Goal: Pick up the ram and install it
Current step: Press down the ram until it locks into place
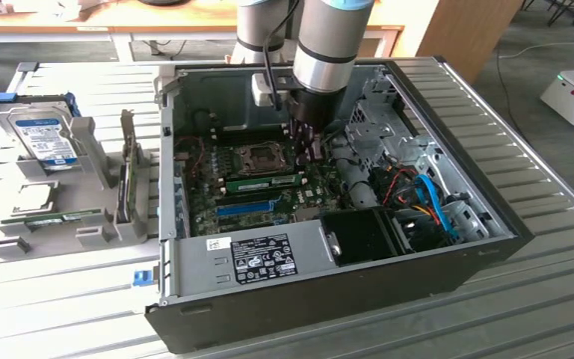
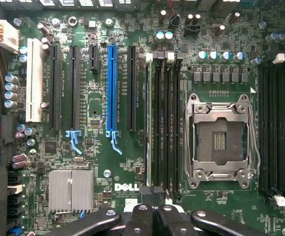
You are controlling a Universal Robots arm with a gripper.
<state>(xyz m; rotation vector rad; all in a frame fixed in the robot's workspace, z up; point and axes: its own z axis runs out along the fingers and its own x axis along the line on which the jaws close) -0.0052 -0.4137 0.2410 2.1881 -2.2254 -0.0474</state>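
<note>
The ram (image 1: 267, 182) is a thin green stick standing on edge in a slot of the motherboard, inside the open computer case (image 1: 486, 224). From the wrist view the ram (image 2: 147, 123) appears edge-on in the outermost of the black memory slots beside the CPU socket (image 2: 220, 140). My gripper (image 1: 310, 148) hangs inside the case, above the board and just past the ram's end towards the exterior view's right. Its fingers (image 2: 142, 216) are pressed together, and the gripper (image 2: 153, 199) has nothing in it.
A grey holder (image 1: 78, 224) at the exterior view's left carries a silver hard drive (image 1: 45, 138) and another green stick (image 1: 63, 218) standing on edge. The case walls, drive cage (image 1: 387, 112) and blue and orange cables (image 1: 432, 202) crowd the arm. A blue slot (image 2: 112, 88) lies beside the memory slots.
</note>
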